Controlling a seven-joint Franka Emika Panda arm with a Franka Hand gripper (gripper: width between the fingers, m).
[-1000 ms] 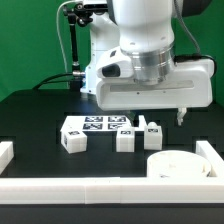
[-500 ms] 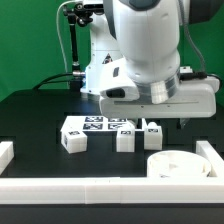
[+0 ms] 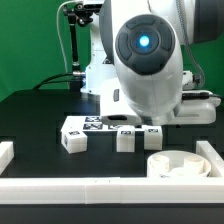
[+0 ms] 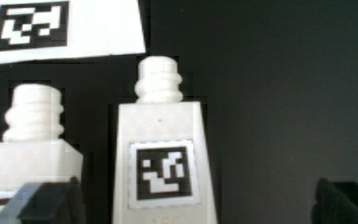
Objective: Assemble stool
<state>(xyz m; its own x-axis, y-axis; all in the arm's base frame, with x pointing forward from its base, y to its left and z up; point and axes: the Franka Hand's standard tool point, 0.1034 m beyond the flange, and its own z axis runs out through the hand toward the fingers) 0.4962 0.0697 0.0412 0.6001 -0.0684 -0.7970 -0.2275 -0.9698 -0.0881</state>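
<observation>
Gripper [image 4: 179, 200] spread wide, empty; leg [image 4: 162, 150] sits between its fingers [image 4: 19, 203], long axis square to their closing line.

White legs [image 4: 158, 125], black-and-white tags [image 4: 160, 172], black table [image 3: 35, 120]

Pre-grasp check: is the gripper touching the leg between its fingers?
Apart. Wrist view: dark gaps separate the leg from both fingers of the gripper.
</observation>
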